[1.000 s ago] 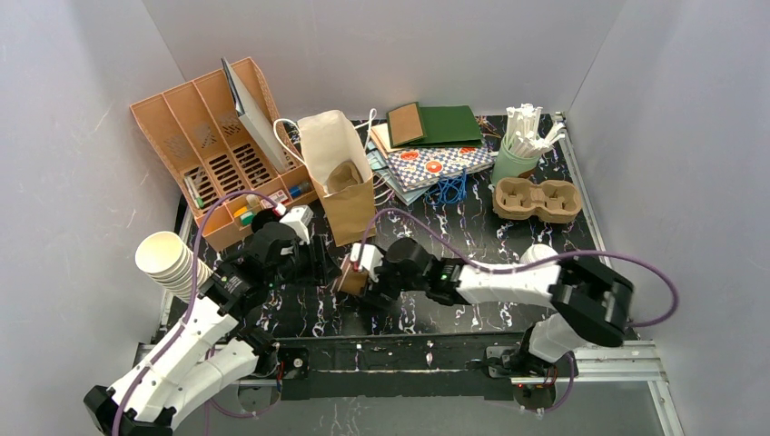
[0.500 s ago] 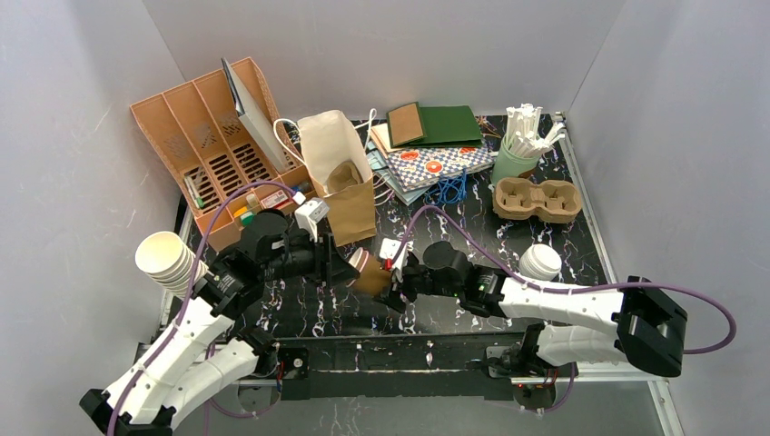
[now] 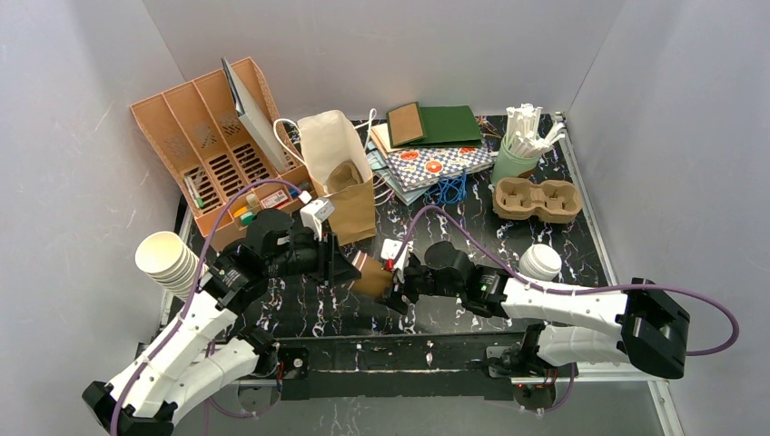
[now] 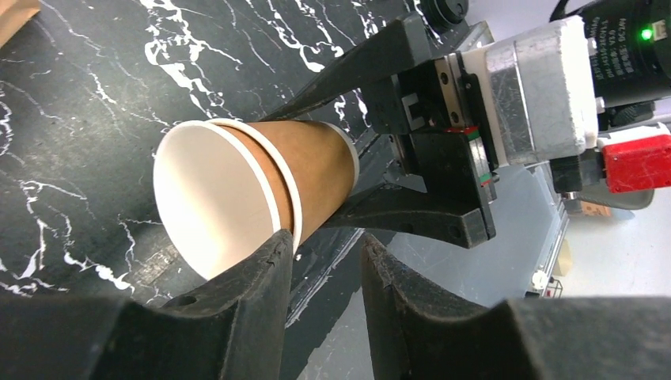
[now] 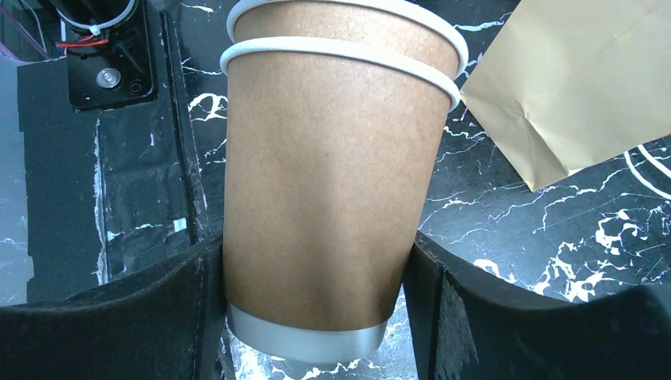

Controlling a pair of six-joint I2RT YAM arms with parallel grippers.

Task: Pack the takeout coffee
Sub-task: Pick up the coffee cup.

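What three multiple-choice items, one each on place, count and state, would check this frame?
1. The cardboard cup carrier sits: A) beside the green cup of stirrers; B) near left; C) centre.
2. White rims on the nested brown cups: A) one; B) two; C) four.
3. The right gripper: A) open, empty; B) shut on the cups; C) out of view.
1 A: both stand far right. 2 B: the right wrist view shows two rims. 3 B: its jaws press the cups' sides.
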